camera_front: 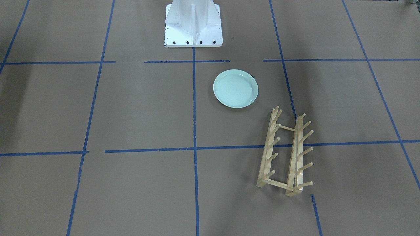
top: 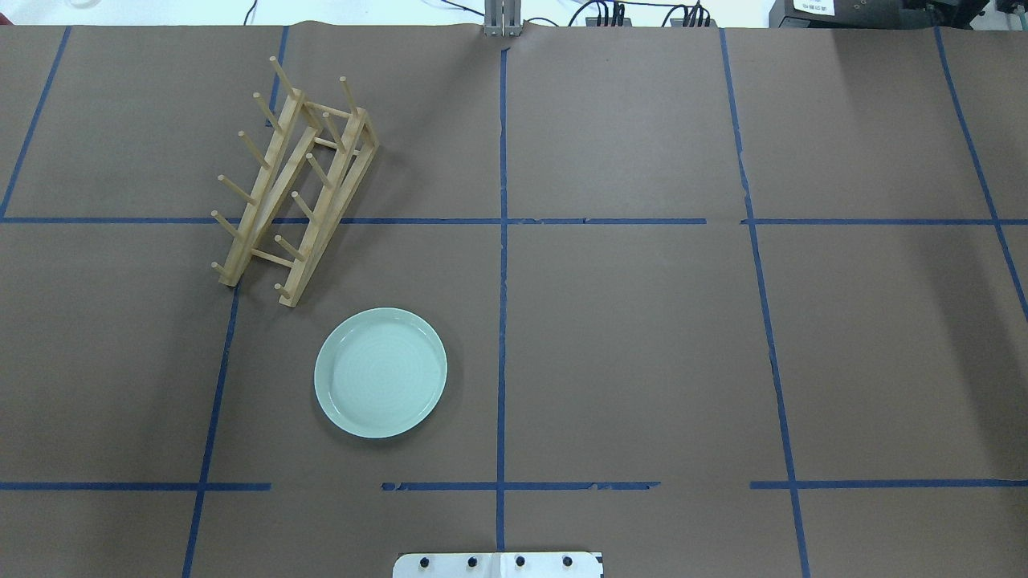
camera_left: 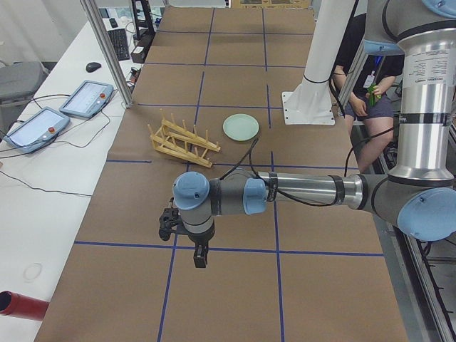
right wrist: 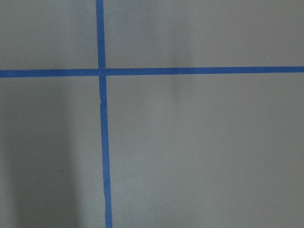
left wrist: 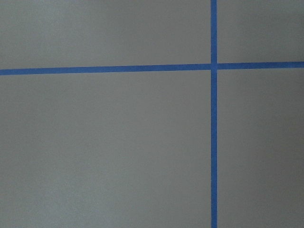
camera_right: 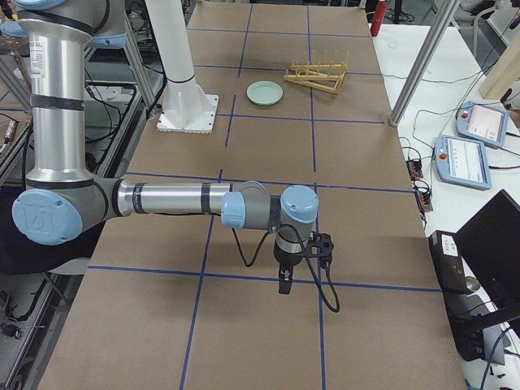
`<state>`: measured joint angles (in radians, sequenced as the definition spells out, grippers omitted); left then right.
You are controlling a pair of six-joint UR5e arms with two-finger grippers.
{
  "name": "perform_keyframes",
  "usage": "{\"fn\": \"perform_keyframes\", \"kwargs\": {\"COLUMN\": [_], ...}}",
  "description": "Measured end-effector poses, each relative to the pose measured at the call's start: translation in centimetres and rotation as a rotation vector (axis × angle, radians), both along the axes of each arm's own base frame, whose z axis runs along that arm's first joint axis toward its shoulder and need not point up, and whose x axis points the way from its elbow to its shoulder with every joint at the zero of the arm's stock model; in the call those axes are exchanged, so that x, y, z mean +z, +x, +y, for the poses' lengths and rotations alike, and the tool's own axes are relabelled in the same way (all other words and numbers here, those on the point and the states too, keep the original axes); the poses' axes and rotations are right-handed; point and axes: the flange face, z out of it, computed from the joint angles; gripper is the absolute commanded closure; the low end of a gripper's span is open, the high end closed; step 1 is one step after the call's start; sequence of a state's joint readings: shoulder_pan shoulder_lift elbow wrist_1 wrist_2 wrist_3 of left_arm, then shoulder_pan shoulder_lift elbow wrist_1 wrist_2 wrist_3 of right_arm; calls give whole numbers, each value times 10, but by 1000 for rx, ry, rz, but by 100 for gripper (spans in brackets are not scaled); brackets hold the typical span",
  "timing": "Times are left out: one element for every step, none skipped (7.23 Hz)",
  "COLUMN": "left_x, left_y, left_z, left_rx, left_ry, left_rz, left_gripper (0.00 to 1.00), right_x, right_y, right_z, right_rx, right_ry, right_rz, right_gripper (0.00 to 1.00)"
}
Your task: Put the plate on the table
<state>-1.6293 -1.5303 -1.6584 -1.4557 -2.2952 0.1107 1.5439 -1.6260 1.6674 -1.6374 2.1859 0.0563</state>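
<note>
The pale mint-green plate (camera_front: 235, 88) lies flat on the brown table (camera_front: 141, 108), just in front of the robot base. It also shows in the overhead view (top: 380, 372), the left side view (camera_left: 241, 127) and the right side view (camera_right: 265, 93). Neither gripper touches it. My left gripper (camera_left: 200, 258) hangs over the table's left end, far from the plate; I cannot tell whether it is open or shut. My right gripper (camera_right: 283, 284) hangs over the right end, also far away; its state cannot be told either. Both wrist views show only brown paper and blue tape.
A light wooden peg rack (top: 293, 181) stands with its pegs pointing up beyond the plate, holding nothing. The white robot base (camera_front: 193, 24) stands at the table's near edge. Tablets (camera_left: 84, 98) lie off the table's far side. A person (camera_left: 370, 92) sits behind the robot.
</note>
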Motion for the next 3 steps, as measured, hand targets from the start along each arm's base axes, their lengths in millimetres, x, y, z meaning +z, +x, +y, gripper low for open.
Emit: {"fn": "perform_keyframes", "kwargs": {"left_x": [0, 0, 0], "left_y": [0, 0, 0], "left_z": [0, 0, 0], "left_rx": [1, 3, 4], "left_ry": [2, 4, 5], "left_rz": [0, 0, 0], "left_gripper": [0, 0, 0], "right_x": [0, 0, 0], "right_y": [0, 0, 0], "right_z": [0, 0, 0], "right_rx": [0, 0, 0], "right_ry": [1, 1, 1], "right_rz": [0, 0, 0], "right_gripper": [0, 0, 0]}}
